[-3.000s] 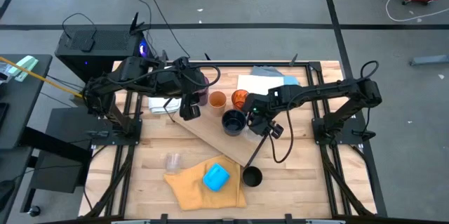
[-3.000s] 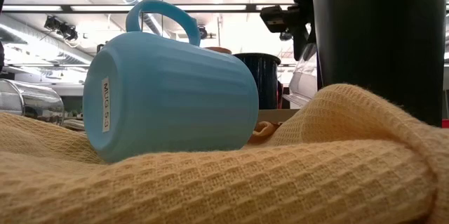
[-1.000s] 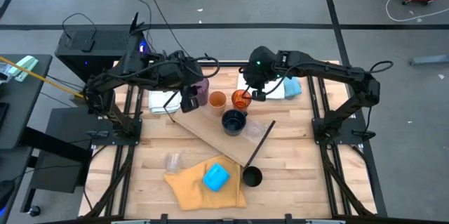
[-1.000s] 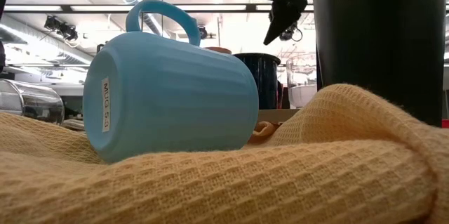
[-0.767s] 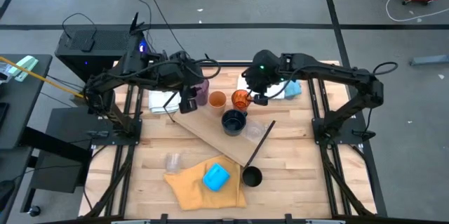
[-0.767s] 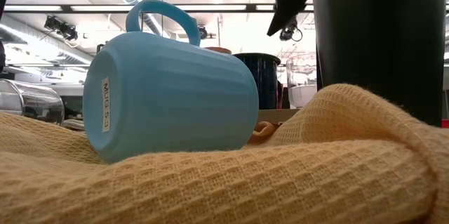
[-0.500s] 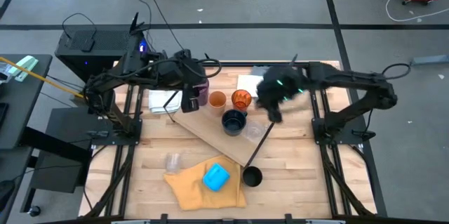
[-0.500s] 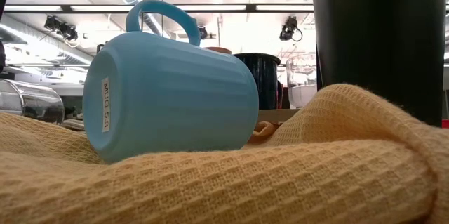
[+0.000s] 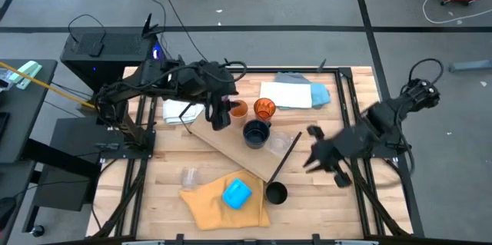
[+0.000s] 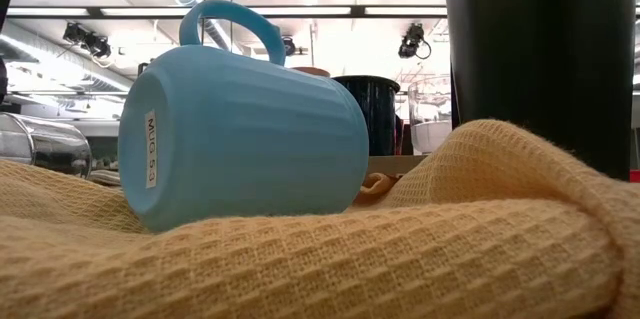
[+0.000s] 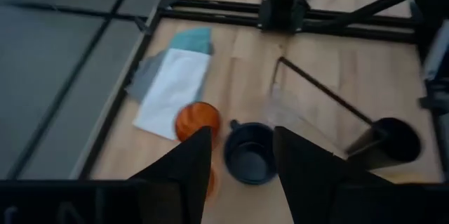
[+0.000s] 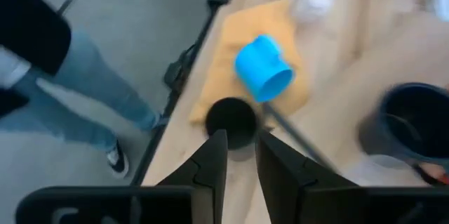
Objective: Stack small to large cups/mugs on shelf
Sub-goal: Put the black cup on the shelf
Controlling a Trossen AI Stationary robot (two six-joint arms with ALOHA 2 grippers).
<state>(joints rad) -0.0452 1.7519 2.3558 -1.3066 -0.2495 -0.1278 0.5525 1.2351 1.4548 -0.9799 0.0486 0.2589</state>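
Note:
The shelf (image 9: 231,144), a light-wood board with a black rod (image 9: 283,159), lies slantwise mid-table. On it stand the light orange cup (image 9: 239,108), amber ribbed cup (image 9: 264,108), navy mug (image 9: 256,133) and a clear glass (image 9: 281,139). The purple tumbler is hidden under my left arm. The bright blue mug (image 9: 237,193) lies on its side on a yellow cloth (image 9: 207,206). The black cup (image 9: 276,193) stands beside it. My left gripper (image 9: 221,116) is open and empty above the board's far-left part. My right gripper (image 9: 319,154) is open and empty near the table's right side.
Folded white and blue cloths (image 9: 292,93) lie at the far edge, and a white cloth (image 9: 181,111) lies under my left arm. Another clear glass (image 9: 189,176) lies on the table near the left. A person's legs (image 12: 91,104) show beside the table in the right wrist view.
My right arm has swung away from the amber cup at the far middle, toward the table's right and near edges, touching nothing. My left gripper has shifted a little toward the right over the board. The clear glass by the navy mug was tilted and now stands upright; the other cups have kept still.

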